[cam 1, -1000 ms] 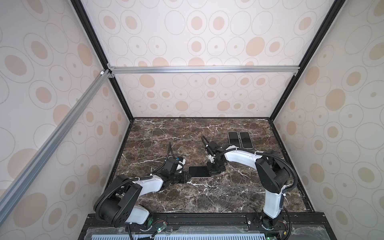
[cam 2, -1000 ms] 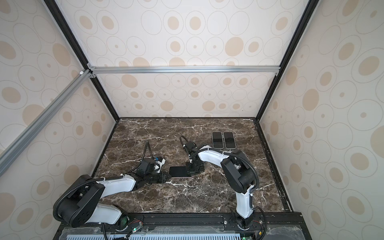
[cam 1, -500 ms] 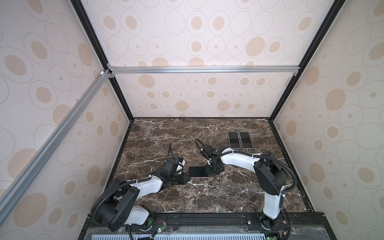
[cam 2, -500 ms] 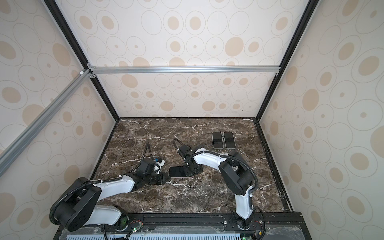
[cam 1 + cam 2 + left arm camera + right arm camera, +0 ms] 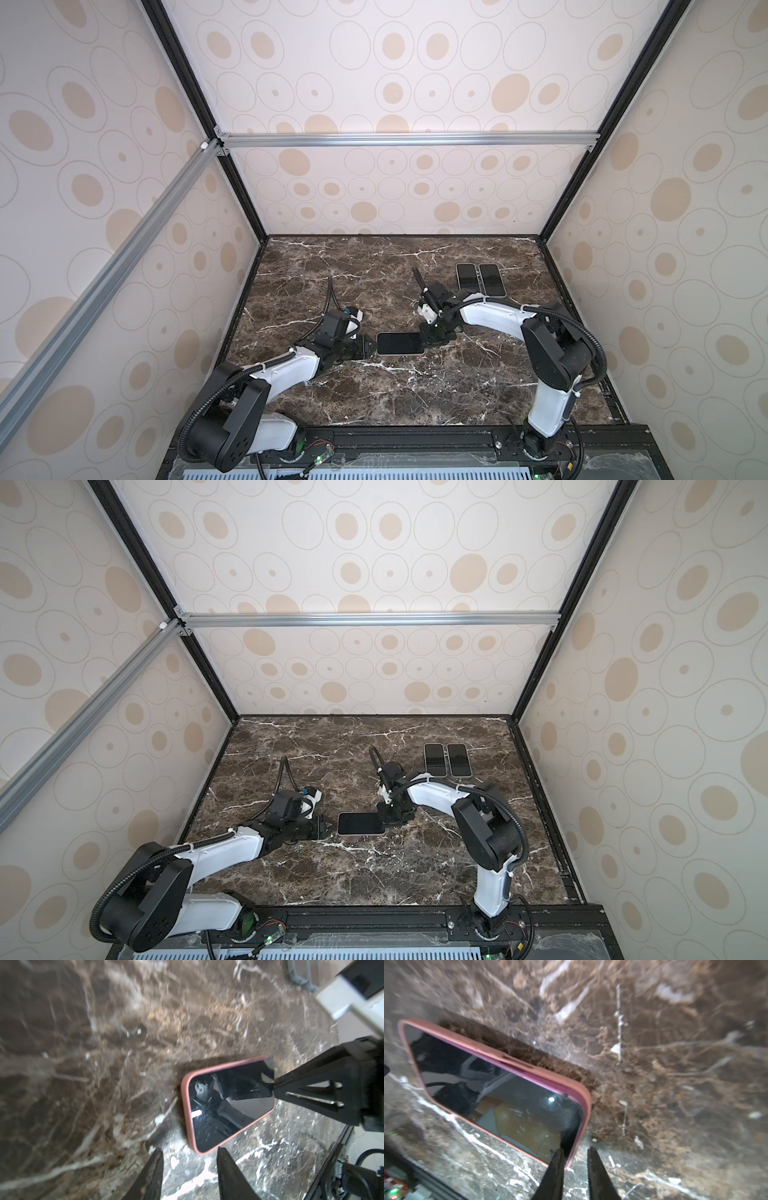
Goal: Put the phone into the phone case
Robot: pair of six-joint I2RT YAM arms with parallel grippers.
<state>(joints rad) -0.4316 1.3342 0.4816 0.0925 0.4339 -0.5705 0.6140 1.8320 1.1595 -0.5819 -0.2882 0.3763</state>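
The phone (image 5: 400,343) lies screen-up inside the pink phone case (image 5: 185,1093), flat on the marble surface (image 5: 415,395). The left fingers (image 5: 152,1169) stand apart and empty just beside one short end. The right fingers (image 5: 554,1172), narrowly parted, hold nothing, with one tip over the opposite end's corner.

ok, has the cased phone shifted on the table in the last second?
No. In a top view the phone lies in the same spot as before, its near edge just behind the same white vein in the marble.
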